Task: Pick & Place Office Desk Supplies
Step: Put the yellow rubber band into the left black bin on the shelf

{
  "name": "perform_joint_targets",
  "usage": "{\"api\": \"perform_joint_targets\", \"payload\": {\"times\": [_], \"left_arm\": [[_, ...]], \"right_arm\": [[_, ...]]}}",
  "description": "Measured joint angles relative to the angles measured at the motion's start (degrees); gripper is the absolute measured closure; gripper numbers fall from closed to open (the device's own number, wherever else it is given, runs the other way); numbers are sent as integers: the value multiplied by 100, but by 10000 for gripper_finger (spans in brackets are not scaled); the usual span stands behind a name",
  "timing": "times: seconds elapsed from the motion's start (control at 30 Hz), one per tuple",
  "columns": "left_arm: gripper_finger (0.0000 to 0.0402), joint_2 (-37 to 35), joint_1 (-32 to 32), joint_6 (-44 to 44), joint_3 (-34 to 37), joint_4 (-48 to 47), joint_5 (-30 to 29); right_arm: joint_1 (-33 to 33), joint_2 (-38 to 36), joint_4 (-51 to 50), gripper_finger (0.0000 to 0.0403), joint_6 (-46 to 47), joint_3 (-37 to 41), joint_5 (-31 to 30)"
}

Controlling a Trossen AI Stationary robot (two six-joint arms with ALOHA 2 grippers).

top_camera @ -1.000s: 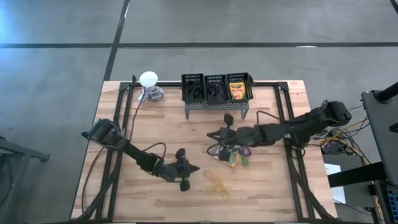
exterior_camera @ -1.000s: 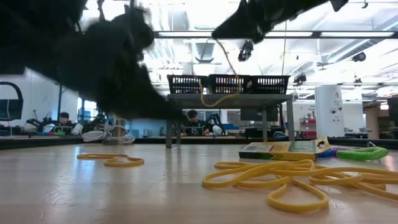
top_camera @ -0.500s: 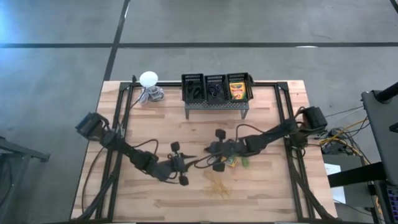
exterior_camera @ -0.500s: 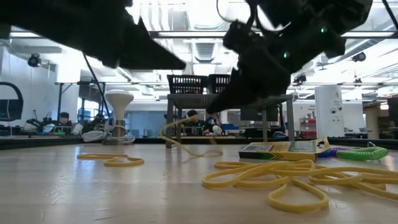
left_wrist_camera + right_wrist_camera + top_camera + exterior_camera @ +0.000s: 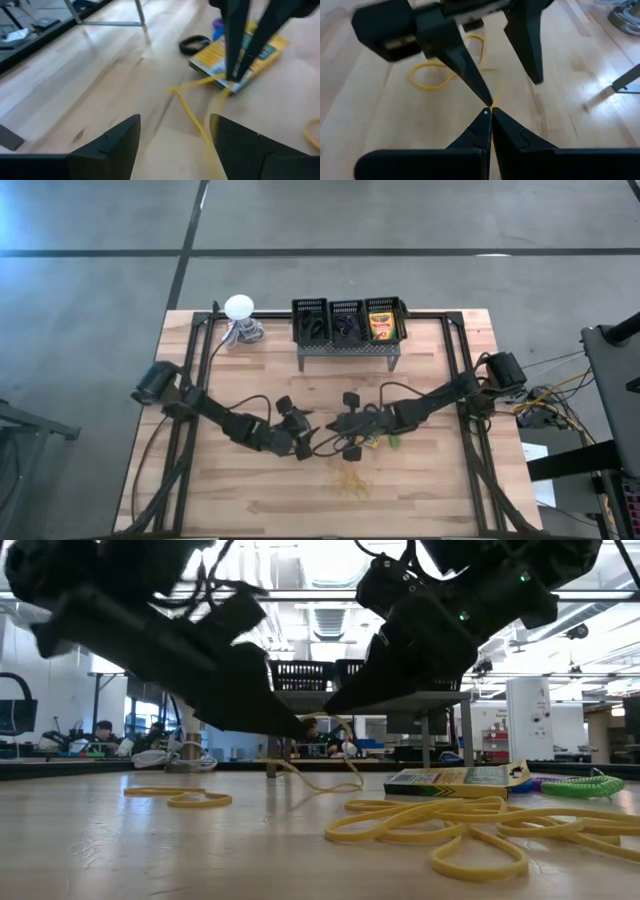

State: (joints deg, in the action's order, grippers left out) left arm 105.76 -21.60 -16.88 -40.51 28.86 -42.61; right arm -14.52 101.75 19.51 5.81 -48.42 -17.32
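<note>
My right gripper (image 5: 491, 114) hangs over the middle of the table, shut on a thin yellow rubber band (image 5: 192, 112). My left gripper (image 5: 175, 120) faces it from the left, open, with one finger on each side of the band's trailing stretch; whether it touches the band I cannot tell. Just beyond the right gripper a yellow-and-green crayon box (image 5: 247, 52) lies flat on the wood, with a black ring (image 5: 195, 44) beside it. A heap of rubber bands (image 5: 350, 480) lies nearer the front edge. My right gripper pinches the rubber band's upper end (image 5: 226, 81) between its two fingertips (image 5: 234, 70). The fingers slant downward, coming from the table's right. The band hangs slack below them, and its lower part (image 5: 300, 780) trails on the table toward the left gripper.
The grey perforated stand (image 5: 348, 332) is at the far edge, a crayon box (image 5: 380, 326) in its right bin. A white ball-shaped object (image 5: 238, 307) sits at the far left. Another rubber band (image 5: 180, 798) and a green coil (image 5: 585, 786) lie on the wood.
My right gripper has come down toward the table and a little leftward with the band, whose lower part now rests on the wood. My left gripper has swung toward the right gripper and opened, and its fingers now stand around the band.
</note>
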Motion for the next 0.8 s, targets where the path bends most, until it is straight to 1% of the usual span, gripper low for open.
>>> {"api": "perform_joint_targets", "payload": {"times": [0.07,0.27,0.33,0.4,0.5,0.67,0.7,0.73,0.8], "left_arm": [[158,59,38,75,-2,174,-36],[170,62,43,207,-7,215,-69],[178,62,43,205,-7,221,-16],[195,62,43,201,-7,219,21],[244,62,34,203,-9,220,184],[366,62,32,203,-9,217,655],[383,62,34,198,-9,217,693],[391,62,34,185,-9,219,703],[393,62,34,181,-9,217,711]], "right_arm": [[-1,0,21,394,-1,0,0],[-15,0,58,394,-44,0,134],[-13,0,58,394,-45,0,136],[-11,0,54,394,-45,0,136],[-11,0,52,394,-41,0,136],[-11,0,44,394,79,0,136],[-11,0,37,393,111,0,141],[-11,0,11,391,113,0,179],[-11,-60,-239,380,141,0,239]]}}
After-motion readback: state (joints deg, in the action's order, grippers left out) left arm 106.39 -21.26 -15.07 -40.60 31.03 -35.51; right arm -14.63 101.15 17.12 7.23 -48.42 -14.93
